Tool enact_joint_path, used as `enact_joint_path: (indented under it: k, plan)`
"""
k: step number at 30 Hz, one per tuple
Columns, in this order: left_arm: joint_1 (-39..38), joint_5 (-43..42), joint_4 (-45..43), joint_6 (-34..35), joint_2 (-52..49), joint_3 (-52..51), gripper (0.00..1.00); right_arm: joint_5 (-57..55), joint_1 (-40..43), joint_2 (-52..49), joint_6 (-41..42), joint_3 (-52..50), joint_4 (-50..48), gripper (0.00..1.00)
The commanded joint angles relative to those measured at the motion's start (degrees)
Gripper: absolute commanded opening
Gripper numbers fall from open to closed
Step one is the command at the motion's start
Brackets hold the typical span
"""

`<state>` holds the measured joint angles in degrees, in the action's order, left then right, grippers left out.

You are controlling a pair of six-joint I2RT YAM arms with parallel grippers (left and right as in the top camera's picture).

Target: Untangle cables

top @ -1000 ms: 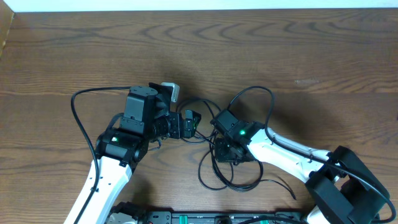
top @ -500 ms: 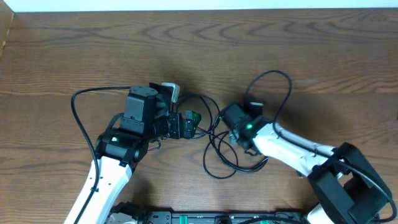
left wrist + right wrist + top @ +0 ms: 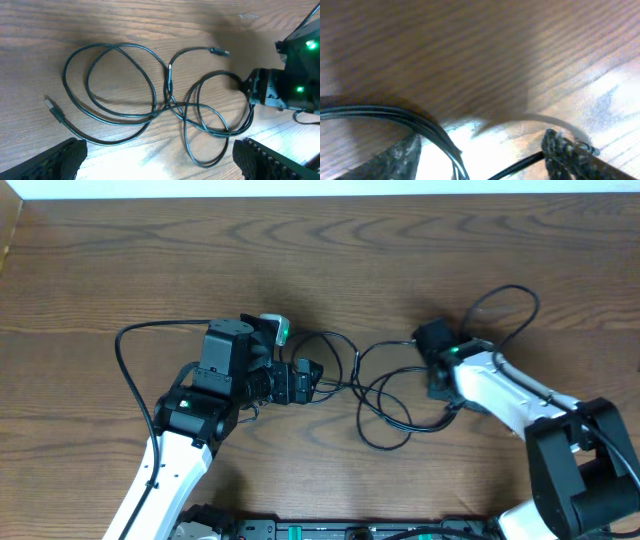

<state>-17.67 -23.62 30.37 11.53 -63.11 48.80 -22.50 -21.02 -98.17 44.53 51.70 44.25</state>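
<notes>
Between the two arms on the tabletop (image 3: 150,260) lie the looped cables (image 3: 169,85), stretched side to side just ahead of the spread left fingers (image 3: 55,160), while the right fingers (image 3: 400,157), also apart, straddle strands at the far end, so that arm is nearer.

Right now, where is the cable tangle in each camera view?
Overhead: cable tangle centre-right, between the arms.
Left wrist: its loops across the middle.
Right wrist: dark strands, lower left.
Landmark: the right tool, at the tangle's right edge; its fingers frame its own view.
</notes>
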Motion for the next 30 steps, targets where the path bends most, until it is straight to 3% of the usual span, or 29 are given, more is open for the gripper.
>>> enact_joint_path:
  k: [1, 5, 15, 23, 30]
  plan:
    - [0.2, 0.5, 0.2, -1.4, 0.0, 1.3, 0.98, 7.4, 1.7, -1.0, -3.5, -0.9, 1.0, 0.58]
    - [0.2, 0.5, 0.3, -1.4, -0.2, 1.2, 0.99, 8.1, 1.7, -1.0, -4.6, -0.9, 1.3, 0.01]
    - [0.2, 0.5, 0.3, -1.4, -0.2, 1.2, 0.99, 10.3, 2.2, 1.6, -7.9, 1.1, -6.3, 0.01]
    - [0.2, 0.5, 1.0, -1.4, -0.2, 1.2, 0.99, 11.4, 3.8, 15.6, -13.8, 13.9, -6.6, 0.01]
    - [0.2, 0.5, 1.9, -1.4, -0.2, 1.2, 0.98, 6.0, 8.3, 29.1, -17.3, 22.6, -6.4, 0.01]
